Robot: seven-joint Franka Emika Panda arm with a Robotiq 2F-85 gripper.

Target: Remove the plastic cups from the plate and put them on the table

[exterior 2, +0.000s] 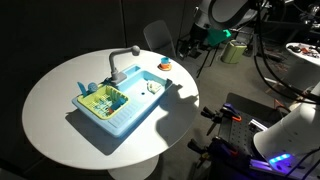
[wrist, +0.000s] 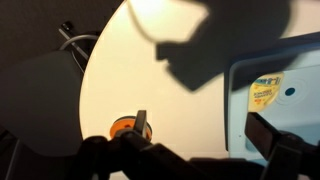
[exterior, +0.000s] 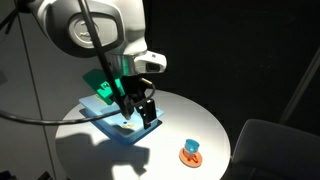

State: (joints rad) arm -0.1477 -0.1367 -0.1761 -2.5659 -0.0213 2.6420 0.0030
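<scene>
- The tabletop (exterior 2: 50, 125) carries a tray (exterior 2: 128, 115) near its middle and a plate (exterior: 190, 158) near its rim, well apart from the tray.
- A cup (exterior: 191, 148) stands upright on the plate.
- In an exterior view, the cup (exterior 2: 165, 63) lies behind and to the right of the tray, at the far edge of the tabletop.
- A tap (exterior 2: 120, 62) stands upright at the rear edge of the tray.
- The end effector (exterior: 138, 114) hangs over the bare tabletop between the tray and the cup.
- In the wrist view, the plate (wrist: 122, 127) lies at lower centre, with the tray (wrist: 285, 85) to the right.
- A chair (exterior 2: 155, 35) stands beyond the tabletop, behind the cup.
</scene>
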